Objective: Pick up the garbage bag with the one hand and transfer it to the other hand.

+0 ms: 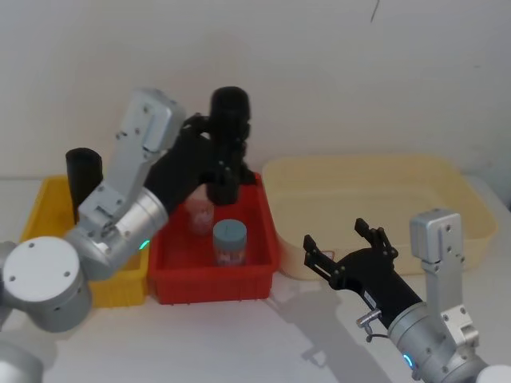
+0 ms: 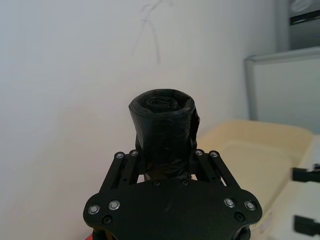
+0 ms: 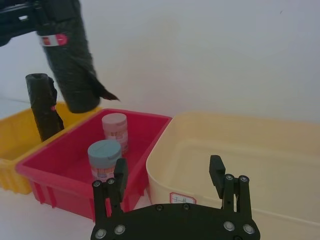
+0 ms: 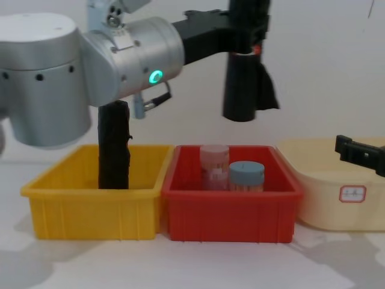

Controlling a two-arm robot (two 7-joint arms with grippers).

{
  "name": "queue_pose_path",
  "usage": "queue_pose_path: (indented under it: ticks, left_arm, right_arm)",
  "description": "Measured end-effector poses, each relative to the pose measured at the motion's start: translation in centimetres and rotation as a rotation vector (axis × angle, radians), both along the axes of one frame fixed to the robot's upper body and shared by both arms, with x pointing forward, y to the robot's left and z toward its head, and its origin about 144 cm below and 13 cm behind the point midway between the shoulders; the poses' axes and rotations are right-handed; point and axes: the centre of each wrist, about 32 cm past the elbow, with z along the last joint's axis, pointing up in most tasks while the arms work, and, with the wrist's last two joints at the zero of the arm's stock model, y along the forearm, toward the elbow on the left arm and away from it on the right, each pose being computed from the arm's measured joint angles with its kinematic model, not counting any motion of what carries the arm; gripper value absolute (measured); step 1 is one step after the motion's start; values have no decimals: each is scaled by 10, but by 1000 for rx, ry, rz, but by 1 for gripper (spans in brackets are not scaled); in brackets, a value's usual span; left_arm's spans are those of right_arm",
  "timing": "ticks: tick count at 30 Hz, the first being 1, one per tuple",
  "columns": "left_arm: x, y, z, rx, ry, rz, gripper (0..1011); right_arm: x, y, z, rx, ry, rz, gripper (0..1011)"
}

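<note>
The garbage bag (image 1: 229, 120), a tight black roll with a red-and-white label and a loose flap, hangs upright in the air above the red bin (image 1: 215, 289). My left gripper (image 1: 227, 159) is shut on its upper part; the left wrist view shows the roll's end (image 2: 162, 130) standing up between the closed fingers. From the chest view the bag (image 4: 243, 84) hangs well clear of the bin. My right gripper (image 1: 345, 239) is open and holds nothing, low at the right in front of the cream tub (image 1: 375, 171); it faces the bag (image 3: 70, 65) from a distance.
A second black roll (image 1: 83, 179) stands upright in the yellow bin (image 1: 48, 199) at the left. The red bin holds a blue-lidded jar (image 1: 230, 242) and a pink jar (image 1: 198, 215). A white wall closes off the back.
</note>
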Motion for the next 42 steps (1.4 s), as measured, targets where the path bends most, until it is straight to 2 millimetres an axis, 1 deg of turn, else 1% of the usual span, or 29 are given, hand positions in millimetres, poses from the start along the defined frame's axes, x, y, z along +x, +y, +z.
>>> queue_pose_path:
  ticks: [11, 18, 42]
  left_arm:
    - [13, -25, -7, -24, 21, -176, 411]
    - [17, -34, -13, -42, 34, -241, 411]
    - [19, -40, -21, -67, 56, -296, 411]
  right_arm:
    - [0, 0, 0, 0, 0, 0, 1001]
    - [0, 0, 0, 0, 0, 0, 1001]
    - [0, 0, 0, -7, -22, 2, 1001]
